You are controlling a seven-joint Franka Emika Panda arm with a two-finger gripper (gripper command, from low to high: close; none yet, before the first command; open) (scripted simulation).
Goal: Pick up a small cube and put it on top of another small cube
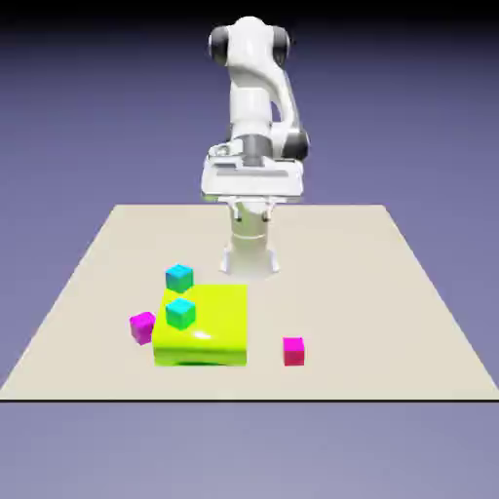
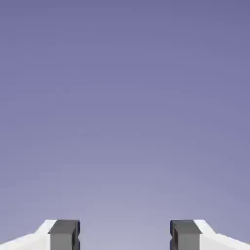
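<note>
A tiny crimson-pink small cube (image 1: 293,351) sits on the table near its front edge, to the right of the yellow-green slab (image 1: 210,331). My gripper (image 1: 251,206) hangs high above the far part of the table, well behind the cube and apart from everything. In the hand view the gripper (image 2: 125,237) is open: its two grey fingertips (image 2: 64,234) stand wide apart with only the blue-violet backdrop between them. No cube shows in the hand view.
One teal cube (image 1: 180,312) rests on the slab's left part, and another teal cube (image 1: 179,278) stands on the slab's back left corner. A purpler magenta cube (image 1: 142,326) lies against the slab's left side. The robot's white base (image 1: 249,255) stands behind the slab.
</note>
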